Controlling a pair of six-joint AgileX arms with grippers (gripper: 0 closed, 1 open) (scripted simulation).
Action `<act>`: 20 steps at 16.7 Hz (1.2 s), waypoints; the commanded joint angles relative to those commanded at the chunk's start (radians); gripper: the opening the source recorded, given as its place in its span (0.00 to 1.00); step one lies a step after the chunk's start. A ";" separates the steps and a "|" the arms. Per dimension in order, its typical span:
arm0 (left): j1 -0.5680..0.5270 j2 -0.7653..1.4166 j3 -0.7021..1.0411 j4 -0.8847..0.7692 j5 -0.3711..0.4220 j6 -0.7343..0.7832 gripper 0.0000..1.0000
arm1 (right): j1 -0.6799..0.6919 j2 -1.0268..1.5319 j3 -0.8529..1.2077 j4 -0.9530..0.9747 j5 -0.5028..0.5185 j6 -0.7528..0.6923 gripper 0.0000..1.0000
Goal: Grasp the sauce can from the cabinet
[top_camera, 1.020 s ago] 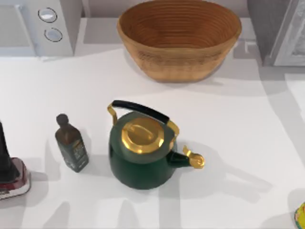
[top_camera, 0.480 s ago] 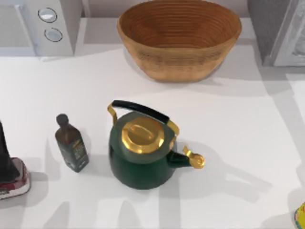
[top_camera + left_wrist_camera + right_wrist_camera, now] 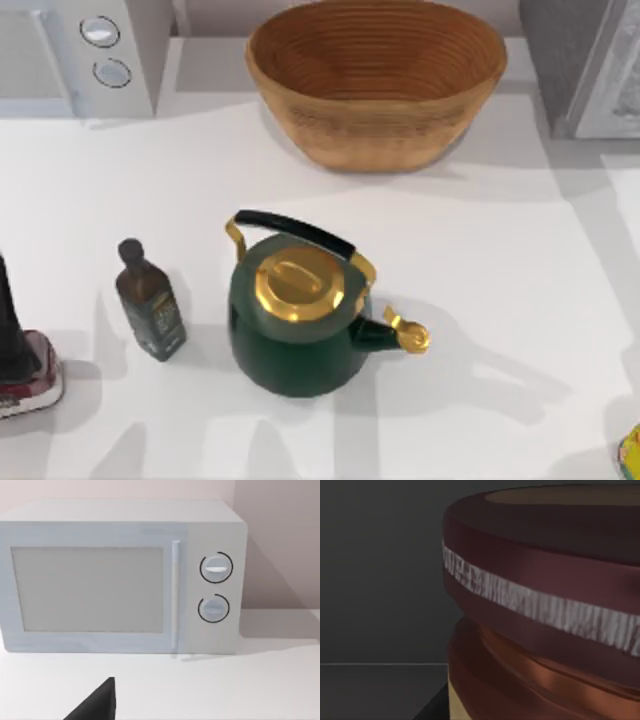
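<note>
left arm (image 3: 12, 320): at table's left edge; left tool fingertip (image 3: 97, 702): dark, low in wrist view

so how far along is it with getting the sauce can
Approach looks done: in the right wrist view the sauce can looms very close against a dark interior. In hand is closing in on it; no fingers can be seen around it. Gripping it and bringing it out are left. The left wrist camera faces the microwave.

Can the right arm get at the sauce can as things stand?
Probably yes: the right wrist view has the sauce can very close in front of the camera, against a dark interior, with nothing between. The grip itself can't be judged.
</note>
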 joint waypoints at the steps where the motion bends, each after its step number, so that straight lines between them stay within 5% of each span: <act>1: 0.000 0.000 0.000 0.000 0.000 0.000 1.00 | 0.000 0.000 0.000 0.000 0.000 0.000 0.47; 7: 0.000 0.000 0.000 0.000 0.000 0.000 1.00 | 0.000 0.000 0.000 0.000 0.000 0.000 0.02; 20: 0.000 0.000 0.000 0.000 0.000 0.000 1.00 | 0.036 -0.055 0.025 -0.073 0.035 0.001 0.00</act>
